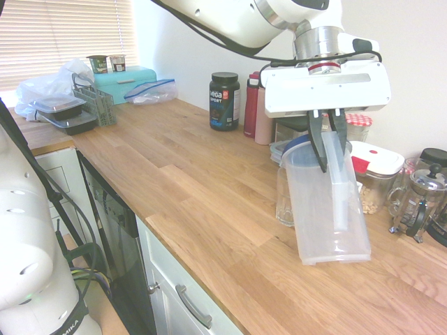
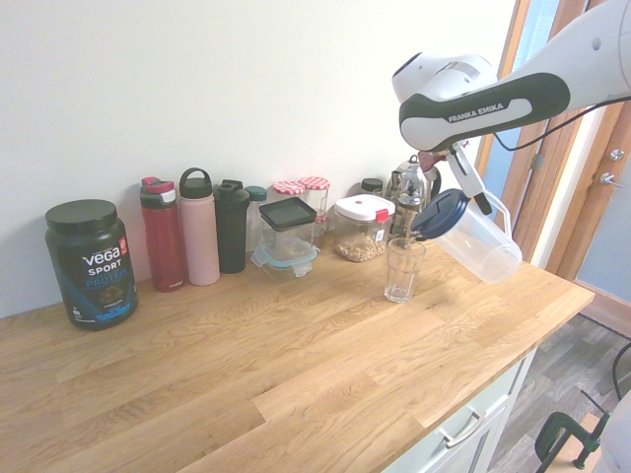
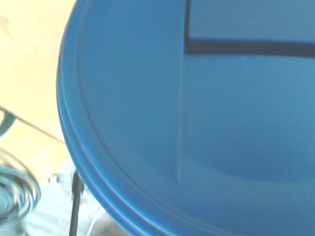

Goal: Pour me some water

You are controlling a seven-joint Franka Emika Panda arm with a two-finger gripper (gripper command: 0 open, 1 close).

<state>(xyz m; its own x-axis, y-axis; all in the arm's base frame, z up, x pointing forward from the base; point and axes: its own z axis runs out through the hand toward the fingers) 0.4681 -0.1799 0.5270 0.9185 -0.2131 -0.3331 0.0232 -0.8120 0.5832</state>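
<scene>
Your gripper (image 1: 328, 143) has its dark fingers clamped tight on the handle of the clear plastic pitcher with the dark blue lid (image 1: 328, 202), and the whole thing is up off the wooden countertop (image 1: 209, 202), tipped well over. In the second exterior view the pitcher's (image 2: 478, 236) lid end leans toward the empty clear drinking glass (image 2: 403, 269), with the lid's rim right above the glass's mouth, close enough that I can't tell if they touch. I can't make out any water in the pitcher or the glass. The wrist view is basically all blue lid (image 3: 197, 108), blurry.

Room-wise: the glass stands on the counter with open wood in front of it, toward the counter's front edge. Behind it you've got a crowded row along the wall: a clear container with a white lid and red tab (image 2: 362, 229), a steel French press (image 2: 409, 197), a square glass box with a black lid (image 2: 287, 235), then a black bottle (image 2: 232, 227), a pink bottle (image 2: 198, 227), a red bottle (image 2: 163, 235) and a black Vega Sport tub (image 2: 90, 262). The container and the press are the nearest to the glass. The tilted pitcher body hangs over bare counter, away from that row.
</scene>
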